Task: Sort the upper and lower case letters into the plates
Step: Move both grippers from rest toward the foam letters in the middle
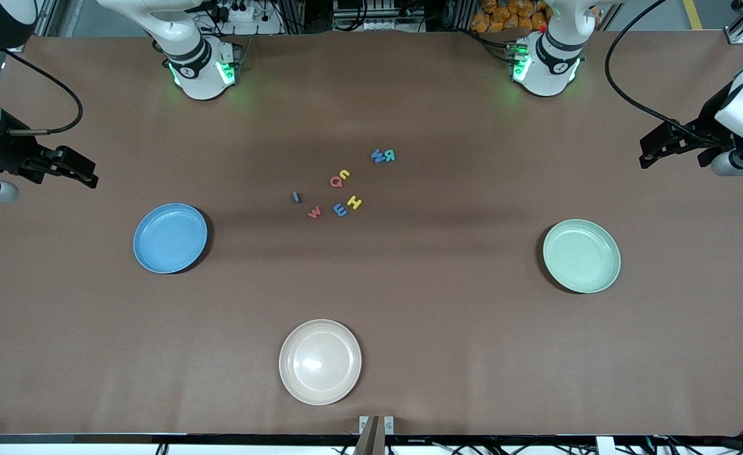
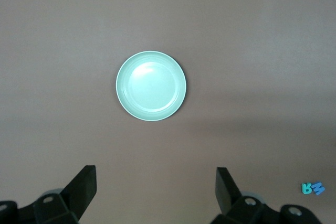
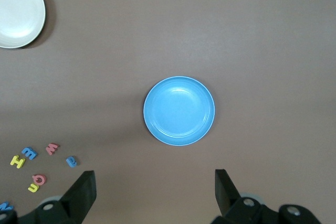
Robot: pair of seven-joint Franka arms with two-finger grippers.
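A: Why are both arms parked out at the worktop's [image 1: 371,379] ends?

B: To keep the middle clear. Right hand [image 1: 74,169] wide open, empty, over its end near the blue plate [image 1: 170,238]. Letters [image 1: 344,183] lie loose mid-worktop between both plates. Mint plate [image 1: 581,256] bare; left hand [image 1: 668,146] wide open, empty, over its end

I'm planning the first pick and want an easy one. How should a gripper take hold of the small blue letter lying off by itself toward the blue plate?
Probably from straight above, fingers closing across its narrow width. The small blue letter lies flat on the table as a slim bar, apart from the red-pink letter beside it, so both long sides are free. The right gripper, open over its end of the table, looks better placed than the left gripper.
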